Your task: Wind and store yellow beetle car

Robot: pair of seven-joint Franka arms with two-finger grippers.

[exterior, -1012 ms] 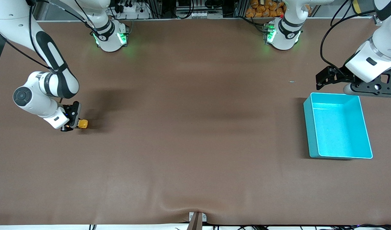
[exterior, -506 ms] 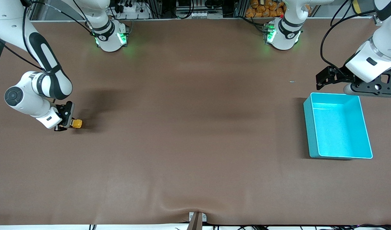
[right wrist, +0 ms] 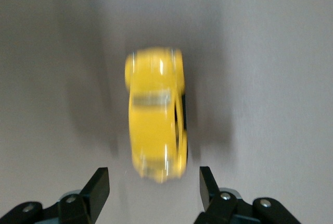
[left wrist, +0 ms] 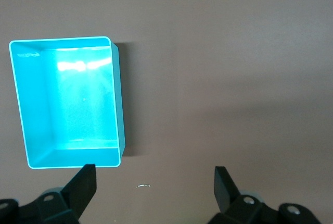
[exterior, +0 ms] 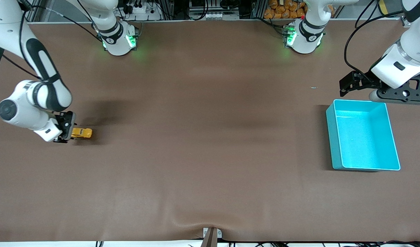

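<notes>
Right tool (exterior: 66, 132) has just let go: its jaws stand apart, and the yellow beetle car (exterior: 81, 132) sits free on the table (exterior: 210, 154), at the tool's three o'clock, wound and released by my reckoning. Left tool (exterior: 347, 85), spread open, waits at the turquoise bin's (exterior: 364, 166) twelve o'clock edge.

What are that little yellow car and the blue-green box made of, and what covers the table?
The yellow beetle car looks like glossy moulded plastic, though painted metal is possible: bright glints run along its rounded body. The turquoise bin seems to be smooth plastic, with thin even walls and a shiny floor. The table wears a matte brown sheet, perhaps vinyl or leatherette, rippled near its edge.
</notes>
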